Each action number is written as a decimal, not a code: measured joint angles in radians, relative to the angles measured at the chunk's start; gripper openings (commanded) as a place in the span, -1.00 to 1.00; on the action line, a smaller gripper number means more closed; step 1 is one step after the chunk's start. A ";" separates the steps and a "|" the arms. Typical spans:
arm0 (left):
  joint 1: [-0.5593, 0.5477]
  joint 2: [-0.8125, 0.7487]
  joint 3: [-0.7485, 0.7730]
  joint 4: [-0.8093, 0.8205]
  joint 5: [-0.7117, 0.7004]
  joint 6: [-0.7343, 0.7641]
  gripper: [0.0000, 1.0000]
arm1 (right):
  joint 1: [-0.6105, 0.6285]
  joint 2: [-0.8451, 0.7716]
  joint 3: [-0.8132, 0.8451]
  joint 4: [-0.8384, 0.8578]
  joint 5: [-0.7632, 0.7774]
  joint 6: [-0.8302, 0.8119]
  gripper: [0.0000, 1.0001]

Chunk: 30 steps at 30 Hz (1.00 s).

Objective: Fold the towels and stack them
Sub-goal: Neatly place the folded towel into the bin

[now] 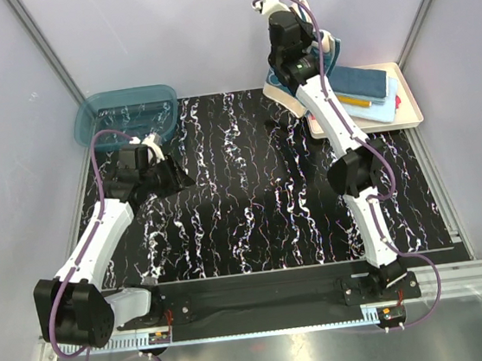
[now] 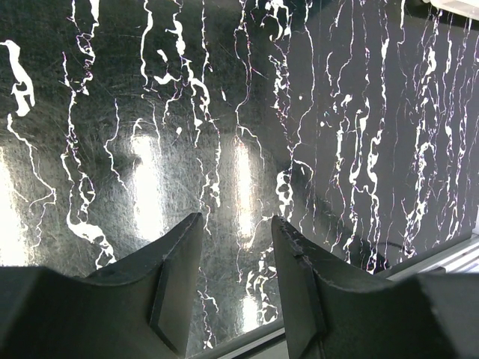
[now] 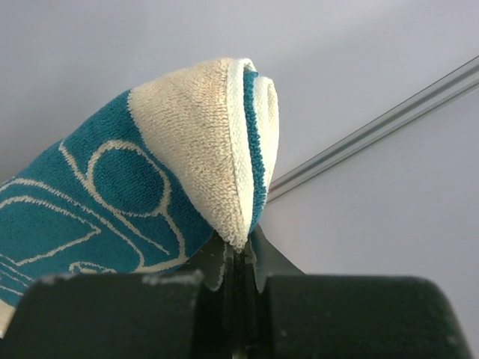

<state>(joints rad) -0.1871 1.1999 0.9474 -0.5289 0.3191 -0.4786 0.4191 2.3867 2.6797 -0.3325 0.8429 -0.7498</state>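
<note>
A: Black marbled table (image 1: 252,197), pale walls. What's where?

B: Basin (image 1: 124,107) at ten o'clock. The left gripper (image 2: 236,221) is spread and empty. At one o'clock, the right gripper (image 3: 239,250) pinches the raised teal towel (image 3: 112,187). It should go squarely on the stack (image 1: 365,83) in the tray (image 1: 412,113), edges aligned.

We log this as a robotics lab test cell. Plain pale wall panels (image 1: 207,36) in aluminium frame posts (image 1: 41,46) enclose a black marbled counter (image 1: 252,197). The cabled left arm (image 1: 99,236) and right arm (image 1: 354,176) are bolted to a black base plate (image 1: 263,293) at its near edge.
</note>
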 measured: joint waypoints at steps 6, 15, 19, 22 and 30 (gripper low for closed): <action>0.000 0.000 0.000 0.001 0.007 0.000 -0.07 | 0.000 -0.013 0.002 0.060 0.000 -0.047 -1.00; 0.000 0.000 0.000 0.004 0.014 0.000 -0.07 | -0.003 -0.026 0.009 0.130 -0.010 -0.095 -1.00; 0.000 0.000 -0.001 0.007 0.018 0.000 -0.07 | -0.019 -0.044 0.004 0.135 -0.023 -0.095 -1.00; 0.000 0.000 -0.001 0.007 0.021 0.000 -0.07 | -0.049 -0.062 -0.010 0.135 -0.026 -0.085 -1.00; 0.000 0.013 -0.005 0.008 0.027 -0.001 -0.07 | -0.194 -0.082 -0.061 0.111 -0.076 0.031 -1.00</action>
<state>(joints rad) -0.1871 1.2133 0.9428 -0.5205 0.3466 -0.4793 0.2249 2.3051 2.6183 -0.2218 0.7673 -0.7193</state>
